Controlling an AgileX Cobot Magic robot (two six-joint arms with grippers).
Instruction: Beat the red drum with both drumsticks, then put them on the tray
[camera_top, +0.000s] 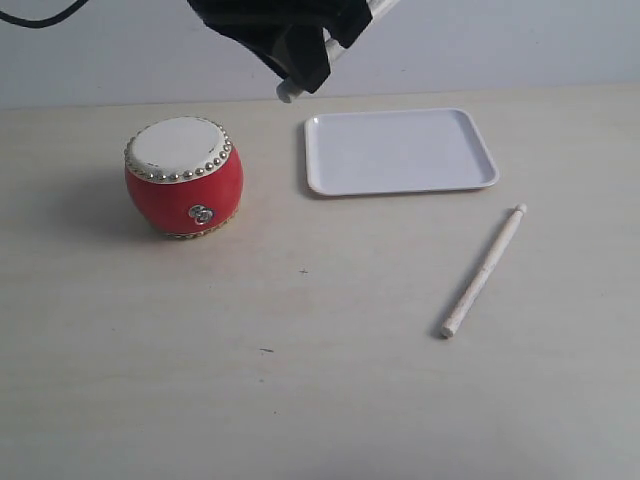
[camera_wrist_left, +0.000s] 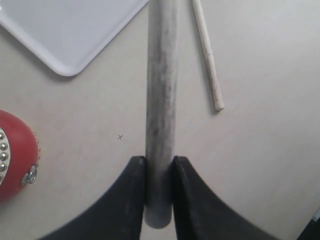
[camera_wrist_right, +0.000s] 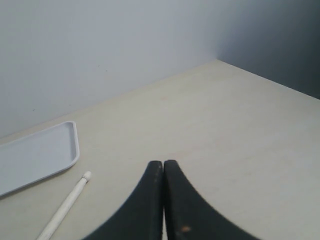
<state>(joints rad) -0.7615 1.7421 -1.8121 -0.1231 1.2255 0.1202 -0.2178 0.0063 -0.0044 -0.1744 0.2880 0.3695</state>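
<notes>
My left jaws are clamped on a drumstick (camera_wrist_left: 161, 100), held aloft, presumably to strike; red drum (camera_top: 184, 178) below, to one side. Right jaws together, empty; second drumstick (camera_wrist_right: 67, 202) ahead of them on bench (camera_top: 300, 380), beside tray (camera_top: 400, 150).

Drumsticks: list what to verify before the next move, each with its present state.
1. Left end effector clamped on the held drumstick: ok.
2. Right end effector carrying a stick: not ok; it is shut and empty.
3. Loose drumstick free to pick up: ok; it lies on the table, apart from the tray.
4. Red drum upright, skin uncovered: ok.
5. Tray bare for the sticks: ok.
6. Drum already beaten: cannot tell.
</notes>
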